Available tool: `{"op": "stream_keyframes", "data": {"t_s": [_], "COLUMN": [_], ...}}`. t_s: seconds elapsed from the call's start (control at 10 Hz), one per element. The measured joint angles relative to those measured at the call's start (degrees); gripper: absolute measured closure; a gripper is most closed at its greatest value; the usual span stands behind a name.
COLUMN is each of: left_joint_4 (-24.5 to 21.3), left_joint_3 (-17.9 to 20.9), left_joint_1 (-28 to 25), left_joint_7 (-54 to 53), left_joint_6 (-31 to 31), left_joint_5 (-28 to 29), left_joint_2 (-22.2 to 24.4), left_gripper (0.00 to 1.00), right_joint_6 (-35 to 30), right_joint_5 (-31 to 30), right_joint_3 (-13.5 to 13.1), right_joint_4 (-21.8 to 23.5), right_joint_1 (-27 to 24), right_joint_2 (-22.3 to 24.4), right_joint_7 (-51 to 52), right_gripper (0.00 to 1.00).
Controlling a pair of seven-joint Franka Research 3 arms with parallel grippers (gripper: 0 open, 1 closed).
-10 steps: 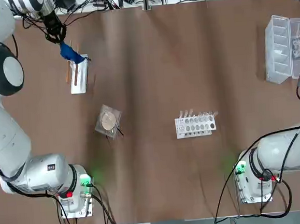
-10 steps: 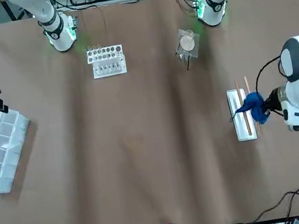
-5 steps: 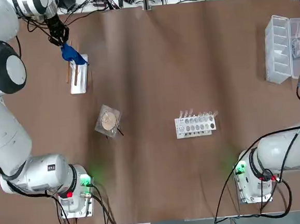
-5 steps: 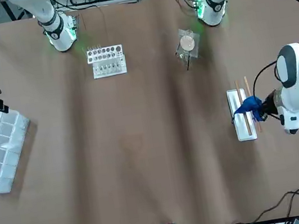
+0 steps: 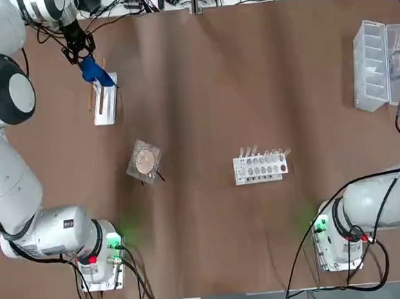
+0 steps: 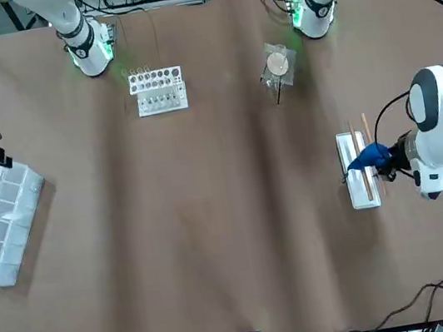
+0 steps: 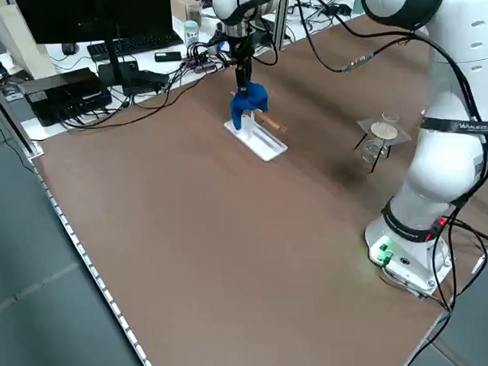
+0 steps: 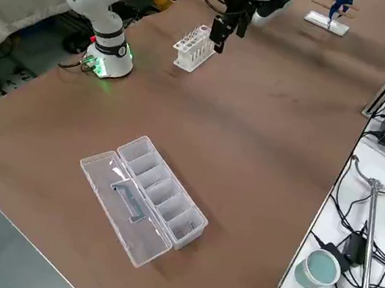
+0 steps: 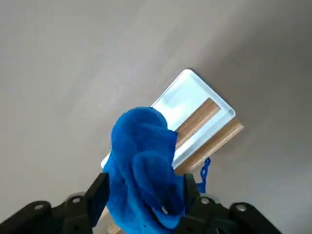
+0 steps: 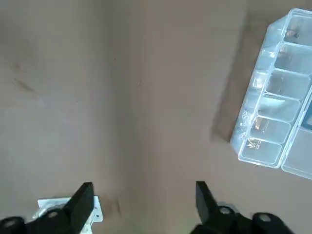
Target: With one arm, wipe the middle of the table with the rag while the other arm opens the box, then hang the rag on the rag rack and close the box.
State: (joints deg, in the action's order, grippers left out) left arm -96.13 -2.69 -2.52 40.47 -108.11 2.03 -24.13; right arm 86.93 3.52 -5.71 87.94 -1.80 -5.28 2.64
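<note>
Open, with fingers well spread, at the left gripper (image 9: 146, 183) — down low at the rag rack (image 5: 105, 110), in the far left part of the counter (image 5: 206, 225). Bunched between those fingers and draped over the two wooden rods (image 6: 363, 162): the rag (image 9: 141, 165), bright blue and soft, with a thin loop trailing at one side. Not clamped from both sides, as far as can be seen in the left wrist view. Lying flat beneath the rods: the rack's white base (image 7: 267, 145), partly covered from above by the cloth.

Open too, and wide apart with nothing between the fingers, at the right gripper (image 8: 219, 43). Held up above the counter on the right side, apart from the box in the right side view.

Standing open in the far right part of the counter: the box (image 8: 162, 191), translucent, with its lid (image 8: 125, 210) laid back flat beside the row of divided compartments. Fitted across that lid: a handle (image 8: 128, 202).

Set right of the middle, nearer the robot: the white holed tube rack (image 5: 260, 169), with small clear tubes along its far edge. Placed farther left, between tube rack and rag rack — a pale round disc (image 5: 145, 161) on a clear square stand (image 5: 136, 170).
</note>
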Motion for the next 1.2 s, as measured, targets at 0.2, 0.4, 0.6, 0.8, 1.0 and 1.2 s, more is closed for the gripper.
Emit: {"op": "stream_keyframes", "data": {"t_s": [0.2,0.4,0.6,0.8,1.0,1.2], "left_joint_4": [0.1,0.4,0.4,0.4,0.8,2.8], "left_joint_3": [0.0,0.0,-0.1,-0.1,-0.1,-0.2], "left_joint_1": [0.0,0.1,0.3,0.8,1.0,1.0], "left_joint_7": [0.0,0.0,0.0,0.0,0.0,-1.2], "left_joint_6": [-0.5,-0.8,-0.9,-1.6,-2.3,-2.7], "left_joint_5": [0.0,0.0,0.0,0.0,0.0,0.0], "left_joint_2": [0.0,0.0,-0.2,-0.6,-0.8,-0.7], "left_gripper": [0.24,0.14,0.15,0.13,0.11,0.07], "right_joint_6": [-0.2,-0.2,-0.2,0.3,3.4,5.7], "right_joint_5": [-0.1,-0.3,-0.7,-0.8,0.5,2.5], "right_joint_3": [-0.2,-0.4,-0.6,-1.0,-1.2,-1.3], "right_joint_4": [0.5,0.8,1.0,1.3,1.5,1.5], "right_joint_1": [-0.4,-2.0,-8.0,-19.2,-31.3,-37.1], "right_joint_2": [0.0,0.0,0.0,-0.8,-4.9,-9.0], "right_joint_7": [0.0,1.1,5.6,14.6,26.7,33.1], "right_gripper": [0.49,0.85,0.99,0.99,0.99,0.99]}}
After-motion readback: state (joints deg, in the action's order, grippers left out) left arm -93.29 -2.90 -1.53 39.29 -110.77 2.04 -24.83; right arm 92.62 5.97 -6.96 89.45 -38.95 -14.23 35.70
